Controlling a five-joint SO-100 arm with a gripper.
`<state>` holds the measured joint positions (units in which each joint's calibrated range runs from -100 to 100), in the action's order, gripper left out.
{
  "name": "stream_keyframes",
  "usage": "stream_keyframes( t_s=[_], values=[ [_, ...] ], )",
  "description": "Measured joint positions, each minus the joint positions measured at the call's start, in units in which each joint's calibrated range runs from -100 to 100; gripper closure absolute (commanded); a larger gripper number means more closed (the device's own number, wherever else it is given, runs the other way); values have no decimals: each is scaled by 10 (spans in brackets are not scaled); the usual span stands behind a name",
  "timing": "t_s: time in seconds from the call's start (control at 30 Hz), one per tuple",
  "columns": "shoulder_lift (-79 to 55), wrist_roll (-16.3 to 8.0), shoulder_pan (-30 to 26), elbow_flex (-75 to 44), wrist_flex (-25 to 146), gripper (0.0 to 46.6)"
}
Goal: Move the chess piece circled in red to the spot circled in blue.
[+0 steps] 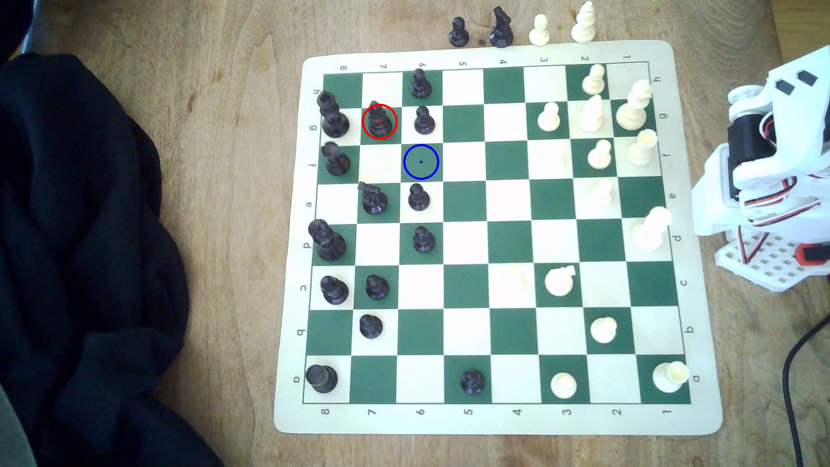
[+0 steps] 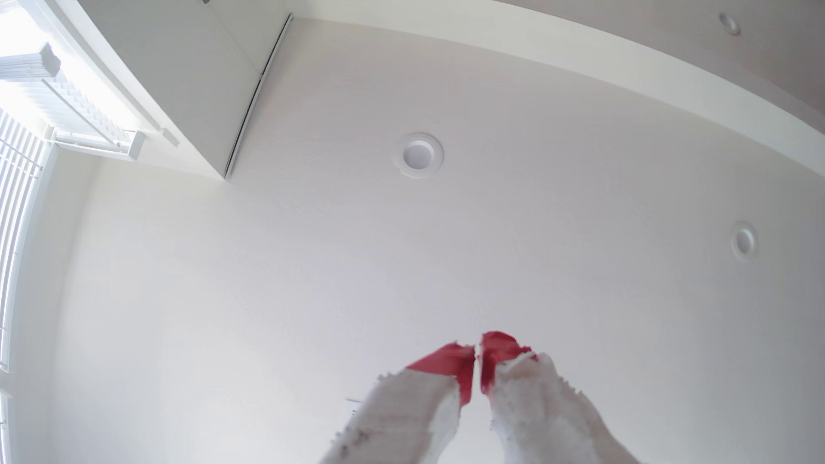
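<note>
Soft even daylight, overexposed window (image 2: 27,89) glare, wide-angle edge bending, mild overall softness.

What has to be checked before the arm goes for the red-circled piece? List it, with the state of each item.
1. Black bishop upright on the red-circled square: ok.
2. Blue-circled square free of pieces: ok.
3. Room around the bishop: not ok. A black pawn stands on the next square towards the exterior view's right, and a tall black piece on the next towards its left.
4. Gripper empty: ok, nothing between the red-tipped fingers.
5. Gripper open enough for the bishop: not ok, the tips are nearly together.
6. Gripper aimed at the board: not ok, the wrist view looks at the ceiling.
</note>
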<state>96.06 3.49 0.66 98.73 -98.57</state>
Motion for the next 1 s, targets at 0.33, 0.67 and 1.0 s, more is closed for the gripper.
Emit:
stream_keyframes(
  t_s=[0.33,0.67,1.0],
  values=[
    [-1,0,35,0,152,464],
    [-2,0,83,0,565,464],
    [-5,0,117,-35,935,444]
  ],
)
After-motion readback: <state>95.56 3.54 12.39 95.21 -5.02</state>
